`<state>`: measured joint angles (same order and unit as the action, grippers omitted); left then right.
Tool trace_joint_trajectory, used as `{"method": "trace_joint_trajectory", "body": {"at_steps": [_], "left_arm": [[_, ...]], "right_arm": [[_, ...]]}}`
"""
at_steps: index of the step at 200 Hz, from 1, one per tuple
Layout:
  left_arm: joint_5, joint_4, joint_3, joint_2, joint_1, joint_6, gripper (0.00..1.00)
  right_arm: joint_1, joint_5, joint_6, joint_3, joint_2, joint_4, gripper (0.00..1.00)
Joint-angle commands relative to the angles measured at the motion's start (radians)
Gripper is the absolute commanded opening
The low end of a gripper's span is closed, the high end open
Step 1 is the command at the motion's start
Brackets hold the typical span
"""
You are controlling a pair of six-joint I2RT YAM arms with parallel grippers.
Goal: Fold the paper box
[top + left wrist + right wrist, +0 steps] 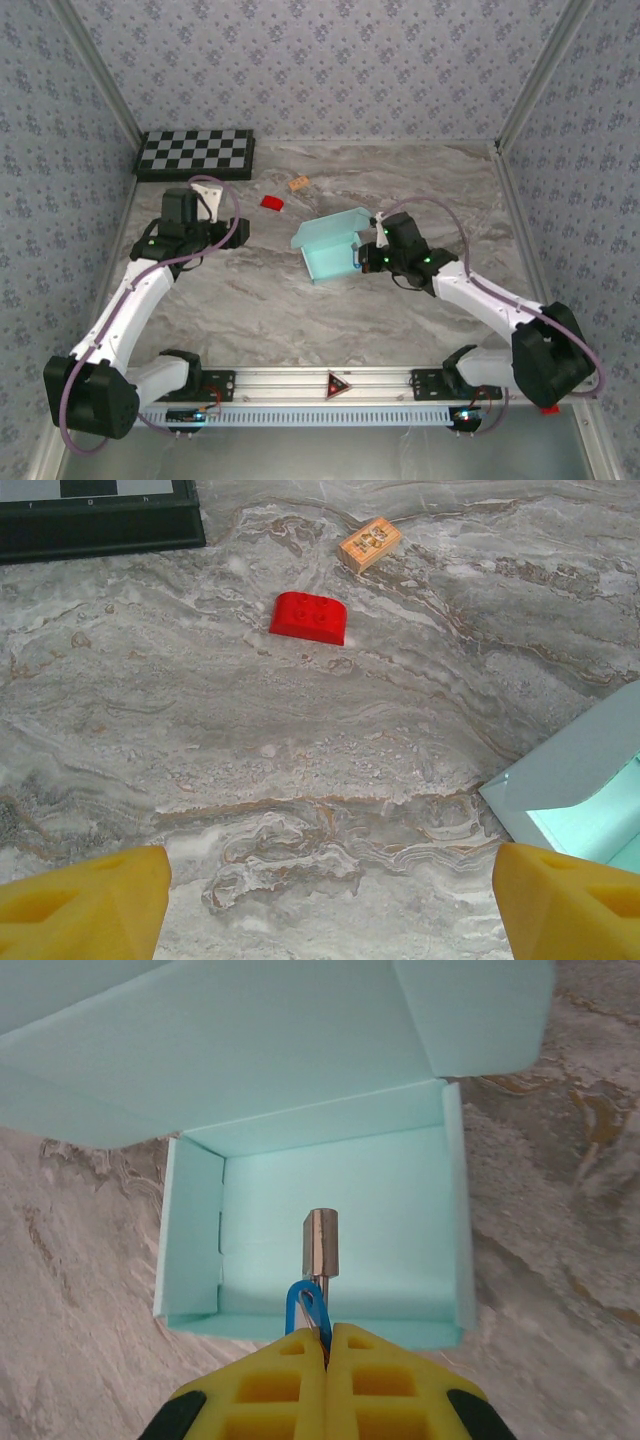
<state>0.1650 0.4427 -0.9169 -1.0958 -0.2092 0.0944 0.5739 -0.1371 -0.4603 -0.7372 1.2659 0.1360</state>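
Presently right gripper [326, 1345], fingers pressed together, hangs over the open paper box [400, 1200], probably to put the blue loop with the metal cylinder in it; left gripper [330, 872] spread, waiting.

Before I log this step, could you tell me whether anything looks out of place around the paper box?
Yes: the shut right gripper pinches a blue loop carrying a small metal cylinder, which pokes out over the floor of the open paper box. That looks odd for folding. The box lies askew to the table edges.
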Motion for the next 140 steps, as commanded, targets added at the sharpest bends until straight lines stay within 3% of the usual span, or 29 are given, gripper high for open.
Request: {"method": "trace_joint_trajectory", "body": {"at_steps": [1, 60, 140], "left_arm": [[0.015, 0.0, -0.012, -0.003, 0.005, -0.01, 0.84], [0.013, 0.001, -0.012, -0.006, 0.005, -0.013, 0.84], [0.019, -0.001, -0.014, -0.015, 0.005, -0.011, 0.84]], "right_arm": [[0.043, 0.091, -0.085, 0.016, 0.025, -0.12, 0.0], [0.144, 0.28, -0.18, 0.097, 0.041, -0.267, 0.0], [0.176, 0.327, -0.271, 0.131, 0.145, -0.394, 0.0]]}}
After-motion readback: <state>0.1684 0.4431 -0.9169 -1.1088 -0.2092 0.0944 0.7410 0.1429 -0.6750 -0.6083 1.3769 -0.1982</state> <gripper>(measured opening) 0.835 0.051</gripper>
